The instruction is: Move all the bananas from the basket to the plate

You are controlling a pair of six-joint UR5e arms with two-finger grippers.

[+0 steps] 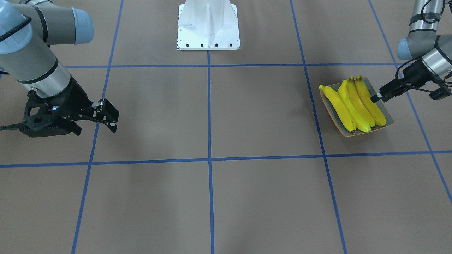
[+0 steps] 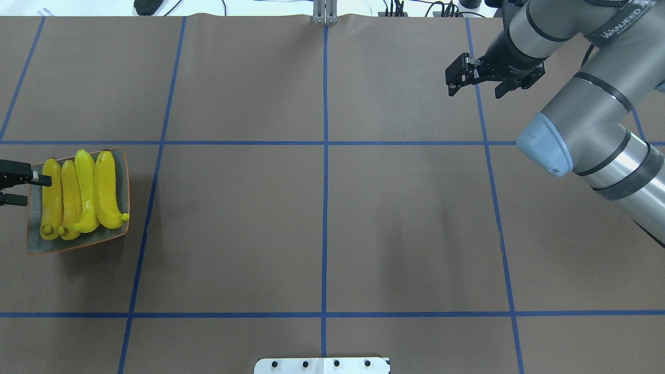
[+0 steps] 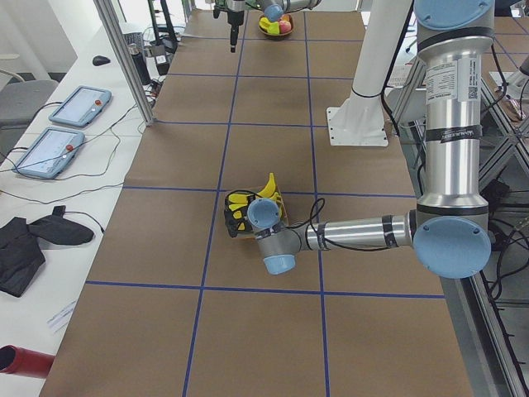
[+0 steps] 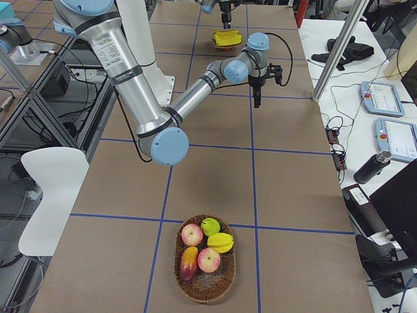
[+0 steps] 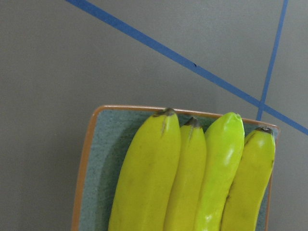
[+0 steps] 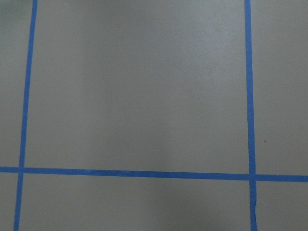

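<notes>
Several yellow bananas (image 2: pixel 83 195) lie side by side on the grey-green plate (image 2: pixel 36 244) with the orange rim, at the table's left end. They fill the left wrist view too, as bananas (image 5: pixel 192 173) on the plate (image 5: pixel 96 159). My left gripper (image 2: pixel 34 189) hovers at the plate's outer edge, open and holding nothing; one finger (image 1: pixel 383 93) reaches over the rim. My right gripper (image 2: pixel 475 83) hangs open and empty above bare table at the far right. The basket (image 4: pixel 205 257) stands at the table's right end with no banana showing in it.
The basket holds apples (image 4: pixel 200 248), a green fruit and a yellow one. The robot's white base (image 1: pixel 208 26) stands at mid-table edge. Blue tape lines grid the brown table. Tablets and cables lie on a side bench (image 3: pixel 58 141).
</notes>
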